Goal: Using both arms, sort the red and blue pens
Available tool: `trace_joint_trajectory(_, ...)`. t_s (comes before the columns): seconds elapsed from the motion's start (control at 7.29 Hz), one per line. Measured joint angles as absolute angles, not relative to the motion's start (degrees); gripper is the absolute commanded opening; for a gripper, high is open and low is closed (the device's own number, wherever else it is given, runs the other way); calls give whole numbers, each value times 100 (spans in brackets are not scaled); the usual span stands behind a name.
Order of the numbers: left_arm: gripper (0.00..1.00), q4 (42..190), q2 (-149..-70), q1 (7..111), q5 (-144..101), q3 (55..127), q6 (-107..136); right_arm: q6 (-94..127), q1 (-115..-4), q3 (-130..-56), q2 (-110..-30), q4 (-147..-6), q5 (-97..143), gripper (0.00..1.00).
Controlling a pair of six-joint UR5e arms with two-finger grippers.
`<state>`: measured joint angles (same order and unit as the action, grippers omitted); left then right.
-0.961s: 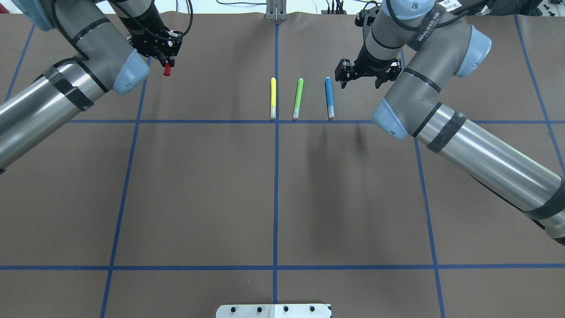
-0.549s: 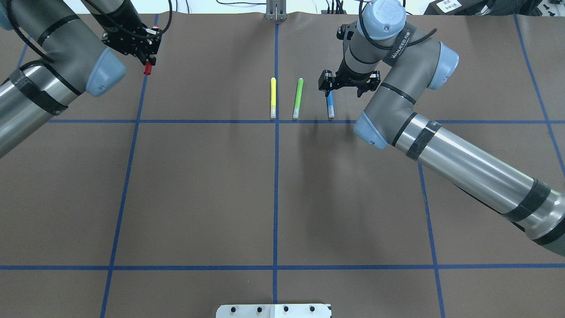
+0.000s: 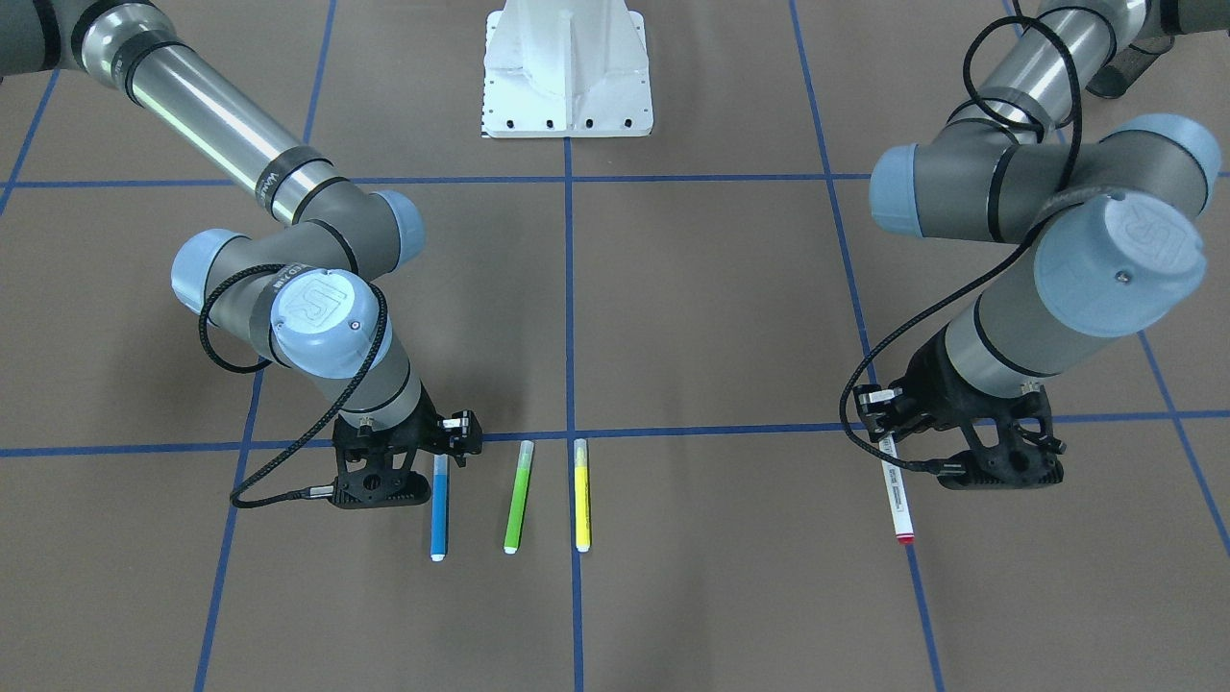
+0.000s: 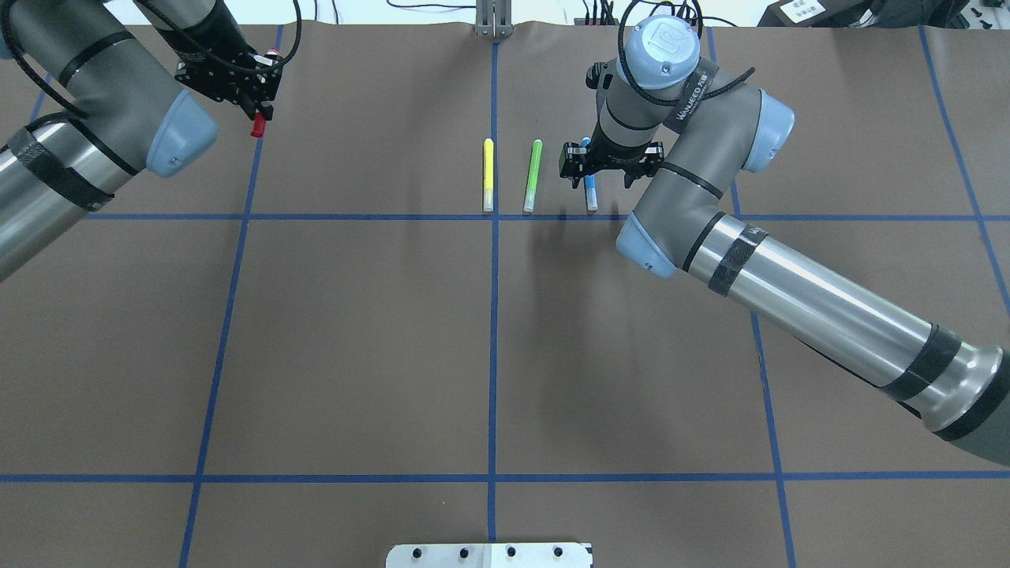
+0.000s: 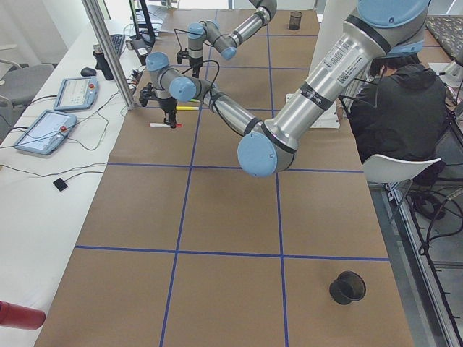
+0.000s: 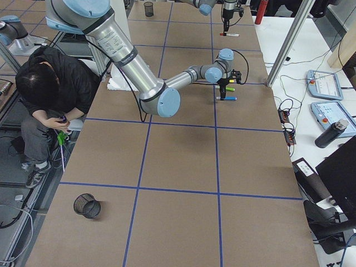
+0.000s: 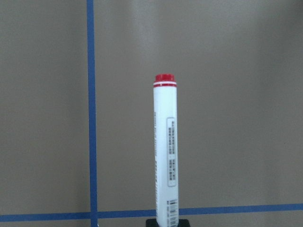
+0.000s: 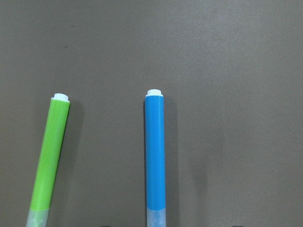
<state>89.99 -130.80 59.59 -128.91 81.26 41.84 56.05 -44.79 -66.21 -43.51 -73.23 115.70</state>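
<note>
While blue pen point(image 4: 589, 197) lies flat, right fingers point(image 4: 568, 167) directly above

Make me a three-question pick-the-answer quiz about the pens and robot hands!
1. Which pen lies between the yellow pen and the blue pen? A orange, B the green pen, C purple.
2. How many pens lie in that row? A three, B two, C five.
3. What is the left hand doing? A hanging empty, B pushing the yellow pen, C holding the red pen.
Answers: B, green is in the middle; A, yellow, green, blue lie side by side; C, the red pen sticks out of it.
</note>
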Motion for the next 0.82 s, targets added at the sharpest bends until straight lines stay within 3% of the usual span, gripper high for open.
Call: trace_joint_trajectory(0.82,0,9001,-13083,5950,-12885,8095,4177,5503,-4413,-6154,-4130,-7292,11527,62)
